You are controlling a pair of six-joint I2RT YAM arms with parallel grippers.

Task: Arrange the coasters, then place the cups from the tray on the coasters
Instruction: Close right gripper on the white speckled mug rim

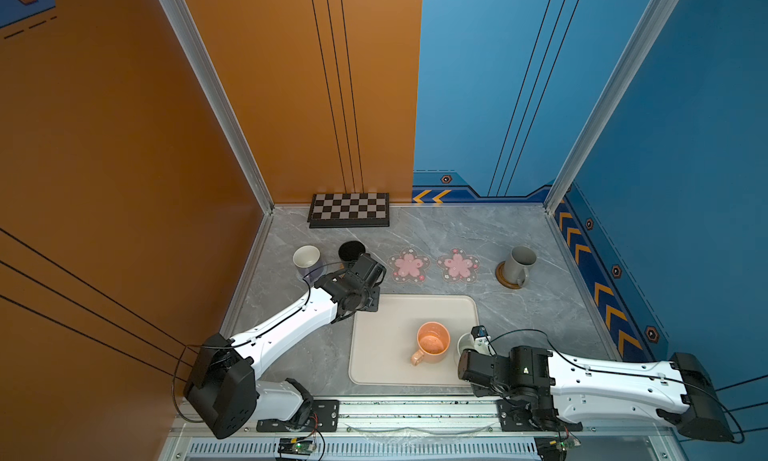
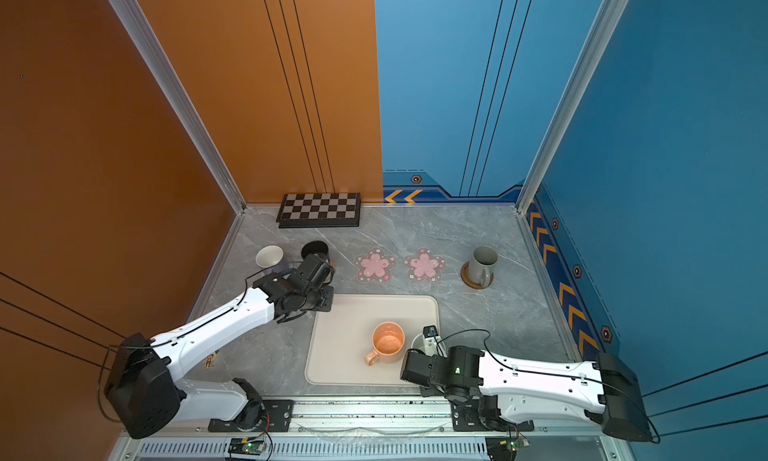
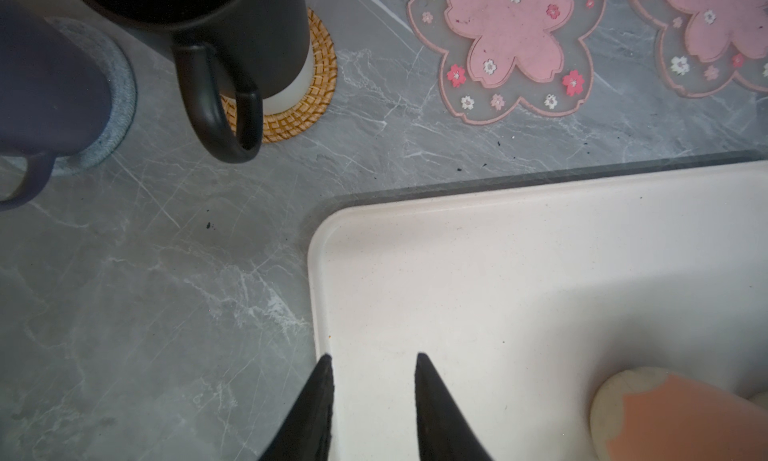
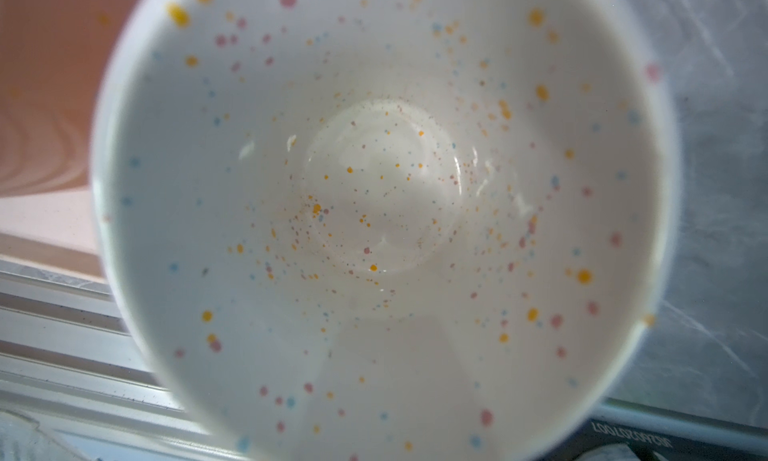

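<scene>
Cups: two left on the tray

Two cups sit on the tray (image 1: 374, 355). The orange cup (image 1: 433, 342) is near its middle and the white speckled cup (image 1: 464, 343) is at its right edge. My right pincer (image 1: 478, 341) is at that cup's rim, and the right wrist view looks straight down into the cup. I cannot tell if the jaws are pinching the rim. I think the rim is a good place to grab, since the cup's mouth faces up.

My left pincer (image 3: 374, 357) is open and holds nothing. It hangs over the tray's far left corner, out of the way, I think.

Past the tray's far edge, three cups are on coasters:
- The lavender cup (image 1: 306, 258) stands on the pale-blue coaster (image 3: 120, 93).
- The black cup (image 3: 232, 22) stands on the tan rattan coaster (image 3: 320, 85).
- The grey cup (image 1: 521, 263) stands on the dark-brown coaster (image 1: 503, 278).

The two pink flower coasters (image 1: 409, 265) (image 1: 458, 265) are bare, so the last cups belong there. The counter (image 1: 519, 313) between the tray and those coasters is bare, so there is room to cross. The orange cup is just beside the speckled one, so I would lift straight up first.
</scene>
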